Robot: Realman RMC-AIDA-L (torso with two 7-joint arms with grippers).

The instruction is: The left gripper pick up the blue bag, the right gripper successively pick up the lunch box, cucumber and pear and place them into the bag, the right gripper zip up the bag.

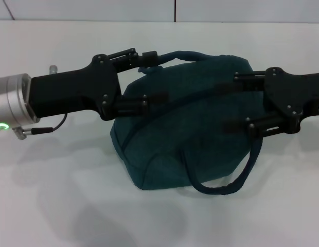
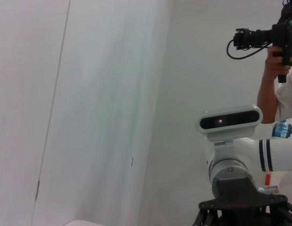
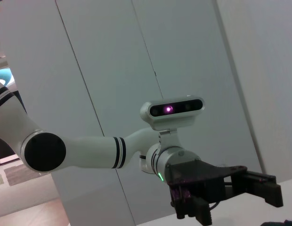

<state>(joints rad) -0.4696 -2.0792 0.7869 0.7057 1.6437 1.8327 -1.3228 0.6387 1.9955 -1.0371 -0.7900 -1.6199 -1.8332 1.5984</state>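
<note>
The blue bag (image 1: pixel 185 128) is sitting on the white table (image 1: pixel 56 206) with its top drawn together, so anything inside it is hidden, and neither a zipper pull nor the lining is showing from the head view. One cord handle (image 1: pixel 226 180) is drooping off the near side onto the table; the other is arching along the far top edge. The left gripper (image 1: pixel 139 80) is reaching in level from the left, its arm lying nearly flat over the table, with its fingers spread apart: the far finger is in the air above the far handle, the near one (image 1: pixel 131 105) is hovering above the bag's left flank. The right gripper (image 1: pixel 236 100) is coming in level from the right (its arm is cut off at the edge), fingers also held apart, both lying over the bag's upper right side; whether they are pressing into the cloth is hard to make out. The wrist views are showing only walls, robot parts and a person (image 2: pixel 278 89) with a camera.
</note>
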